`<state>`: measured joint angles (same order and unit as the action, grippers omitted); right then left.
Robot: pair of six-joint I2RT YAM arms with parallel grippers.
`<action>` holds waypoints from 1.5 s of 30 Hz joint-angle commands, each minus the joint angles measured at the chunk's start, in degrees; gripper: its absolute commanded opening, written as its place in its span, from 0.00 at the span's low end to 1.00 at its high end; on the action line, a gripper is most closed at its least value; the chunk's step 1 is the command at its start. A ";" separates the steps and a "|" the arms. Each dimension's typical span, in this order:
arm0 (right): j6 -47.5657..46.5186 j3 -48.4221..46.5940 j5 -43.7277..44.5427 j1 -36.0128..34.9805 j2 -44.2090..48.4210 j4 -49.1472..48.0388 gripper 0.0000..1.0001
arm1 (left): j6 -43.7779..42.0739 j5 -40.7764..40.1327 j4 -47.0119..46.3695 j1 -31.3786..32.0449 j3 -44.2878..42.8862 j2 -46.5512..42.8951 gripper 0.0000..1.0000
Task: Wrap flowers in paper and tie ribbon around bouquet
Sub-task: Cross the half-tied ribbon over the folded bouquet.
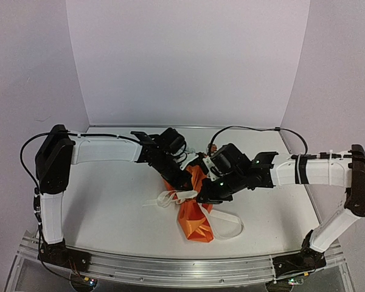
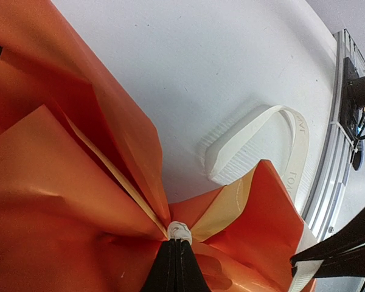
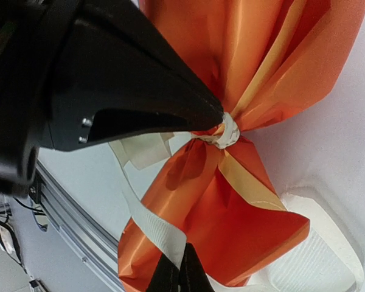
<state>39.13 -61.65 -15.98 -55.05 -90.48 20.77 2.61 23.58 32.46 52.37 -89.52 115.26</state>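
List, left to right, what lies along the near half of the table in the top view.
left arm upright link → ribbon small loops → paper orange narrow end → the ribbon's wider loop → right arm upright link

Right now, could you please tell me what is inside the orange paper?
The paper shows its orange outer face and some of its yellow inner face near the ribbon knot. Any stems inside are covered by its folds.
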 commanded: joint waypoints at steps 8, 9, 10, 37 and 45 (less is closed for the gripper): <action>8.96 0.91 -10.25 5.07 -5.61 -11.69 0.00 | 4.46 6.21 -12.31 -2.85 7.48 -9.77 0.00; 9.14 0.54 -11.27 5.46 -6.15 -12.36 0.00 | 4.41 6.96 -12.39 -2.99 7.60 -9.87 0.00; 8.96 -0.01 -12.55 5.68 -6.87 -12.83 0.00 | 4.35 7.82 -12.38 -3.10 7.65 -9.83 0.00; 9.21 0.69 -23.13 11.45 -5.10 -19.36 0.01 | 10.87 4.88 -21.85 -4.05 13.26 -10.73 0.00; 9.98 -0.33 -25.51 11.38 -6.52 -19.89 0.02 | 13.04 6.99 -23.58 -6.82 14.45 -11.12 0.00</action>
<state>49.33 -61.21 -40.00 -43.68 -96.97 2.60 14.24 29.77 13.16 46.60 -74.85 107.55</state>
